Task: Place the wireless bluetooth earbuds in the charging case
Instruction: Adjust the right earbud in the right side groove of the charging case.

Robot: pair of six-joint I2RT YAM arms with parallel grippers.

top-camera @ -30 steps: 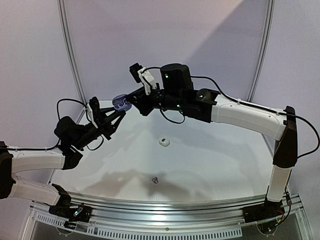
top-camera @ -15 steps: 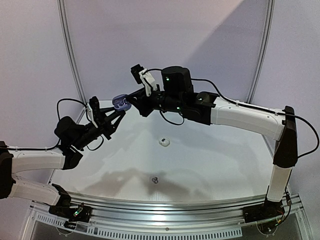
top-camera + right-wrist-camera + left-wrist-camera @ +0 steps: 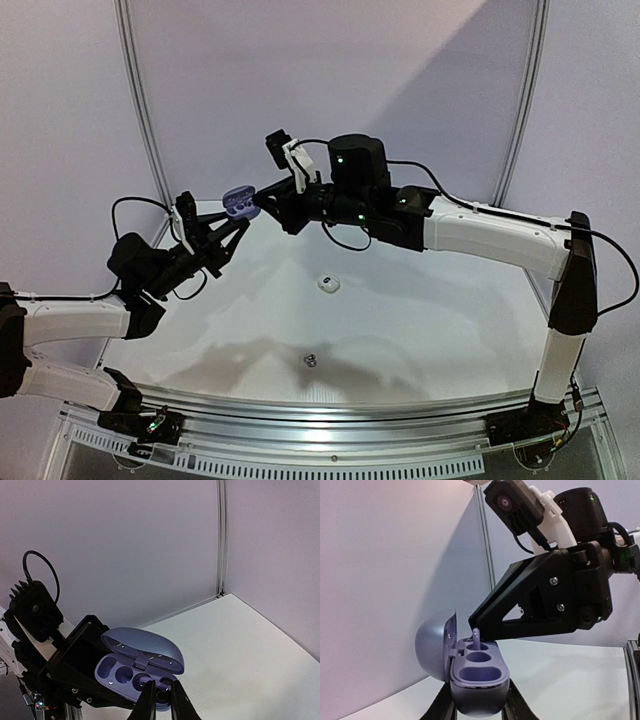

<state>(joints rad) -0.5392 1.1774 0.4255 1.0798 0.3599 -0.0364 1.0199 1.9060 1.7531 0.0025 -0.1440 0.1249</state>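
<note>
A purple charging case [image 3: 479, 672] with its lid swung open is held up above the far left of the table, my left gripper [image 3: 480, 706] shut on its lower body. My right gripper [image 3: 161, 692] is shut on a small purple earbud [image 3: 476, 639], whose stem stands in one of the case's far sockets. From above, the left gripper [image 3: 232, 222] and right gripper [image 3: 262, 203] meet at the case [image 3: 238, 202]. The case's [image 3: 135, 667] two left sockets show hollow. A white earbud [image 3: 327, 283] and a dark silvery earbud [image 3: 311, 359] lie on the table.
The white table [image 3: 430, 310] is backed by pale wall panels with a metal strip [image 3: 221, 535] in the corner. A slotted metal rail [image 3: 330, 420] runs along the near edge between the arm bases.
Both grippers and the case have barely moved. The right wrist has shifted a little. The two earbuds on the table have not moved.
</note>
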